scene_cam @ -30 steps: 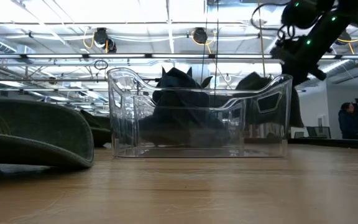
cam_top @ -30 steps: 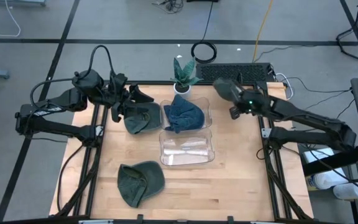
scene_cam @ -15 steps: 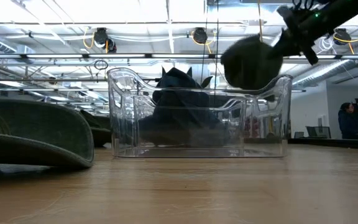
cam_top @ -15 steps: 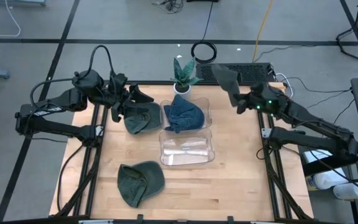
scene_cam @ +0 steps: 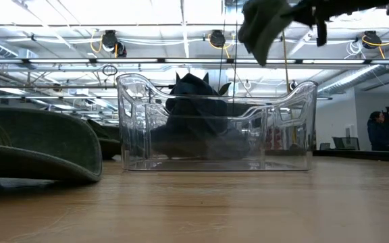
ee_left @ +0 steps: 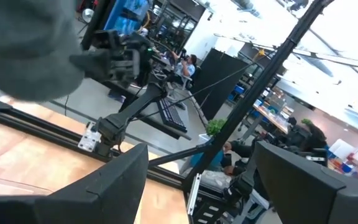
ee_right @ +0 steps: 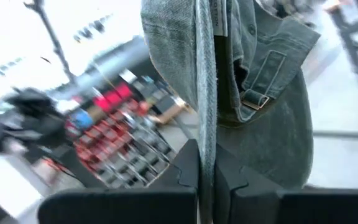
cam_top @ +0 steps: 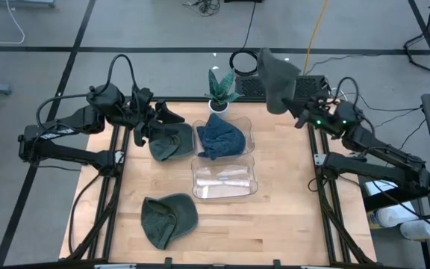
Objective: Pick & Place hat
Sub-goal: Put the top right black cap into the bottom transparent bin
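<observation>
A grey-green hat [cam_top: 275, 76] is up in the air beyond the table's far right corner, held by my right gripper [cam_top: 298, 110], which is shut on it; the low view shows this hat [scene_cam: 265, 27] high above the tubs. A blue cloth [cam_top: 221, 138] lies in the far clear tub [cam_top: 248, 127]. A green hat [cam_top: 170, 142] lies left of that tub, under my left gripper [cam_top: 157, 123], which is open with its fingers [ee_left: 120, 180] wide apart. Another green hat [cam_top: 169, 219] rests on the table near the near edge. My right gripper pinches an edge of the grey-green hat [ee_right: 205, 140] between its two fingers [ee_right: 188, 165]. The hat is lifted clear and stretches out beyond the fingertips, its strap and buckle [ee_right: 253, 94] showing. One layer or several, I cannot tell.
A second clear tub [cam_top: 225, 179] stands nearer me than the first. A small potted plant [cam_top: 221, 90] stands at the far edge, and a keyboard [cam_top: 290, 86] lies behind the raised hat. Bare wood shows right of the tubs.
My right gripper has risen and swung toward the table's far right corner, tipping upward. The grey-green hat has gone with it, from low beside the far tub to high in the air beyond the far edge.
</observation>
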Robot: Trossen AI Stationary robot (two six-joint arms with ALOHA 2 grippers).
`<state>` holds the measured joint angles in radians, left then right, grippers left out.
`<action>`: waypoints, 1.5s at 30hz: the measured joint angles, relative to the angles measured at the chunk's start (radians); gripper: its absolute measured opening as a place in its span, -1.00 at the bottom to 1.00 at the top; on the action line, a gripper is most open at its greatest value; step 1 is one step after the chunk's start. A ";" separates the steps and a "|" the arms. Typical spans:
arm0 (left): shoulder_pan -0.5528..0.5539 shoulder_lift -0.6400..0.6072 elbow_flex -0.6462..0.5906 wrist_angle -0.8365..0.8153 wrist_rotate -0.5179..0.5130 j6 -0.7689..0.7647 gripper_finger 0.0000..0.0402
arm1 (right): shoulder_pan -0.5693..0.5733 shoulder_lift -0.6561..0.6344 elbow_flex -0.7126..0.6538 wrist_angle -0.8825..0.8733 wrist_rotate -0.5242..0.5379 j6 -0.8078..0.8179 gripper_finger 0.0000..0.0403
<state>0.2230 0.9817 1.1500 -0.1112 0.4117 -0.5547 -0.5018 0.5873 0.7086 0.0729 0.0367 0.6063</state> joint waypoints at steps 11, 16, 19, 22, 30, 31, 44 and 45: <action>0.038 0.000 0.000 0.001 -0.155 -0.231 0.52 | 0.083 0.103 0.000 0.428 -0.036 0.006 -1.00; 0.068 0.009 0.000 0.000 -0.224 -0.382 0.52 | 0.156 0.216 0.000 0.648 0.017 -0.030 -1.00; 0.080 0.014 0.001 0.009 -0.231 -0.422 0.52 | 0.203 0.285 0.000 0.765 0.064 -0.071 -1.00; 0.082 0.022 0.001 0.010 -0.230 -0.450 0.52 | 0.244 0.347 0.019 0.832 0.072 -0.109 -1.00; 0.076 0.046 0.001 0.137 -0.200 -0.476 0.52 | 0.347 0.486 0.203 0.811 0.068 -0.290 -1.00; 0.076 0.047 0.001 0.144 -0.199 -0.476 0.52 | 0.359 0.500 0.231 0.796 0.067 -0.312 -1.00; 0.075 0.046 0.001 0.272 -0.098 -0.344 0.52 | 0.454 0.659 0.556 0.502 -0.079 -0.189 -1.00; 0.075 0.046 0.001 0.274 -0.098 -0.332 0.52 | 0.455 0.668 0.564 0.494 -0.101 -0.146 -1.00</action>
<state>0.2981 1.0279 1.1507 0.1630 0.3137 -0.8870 -0.0467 1.2550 1.2724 0.5669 -0.0647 0.4602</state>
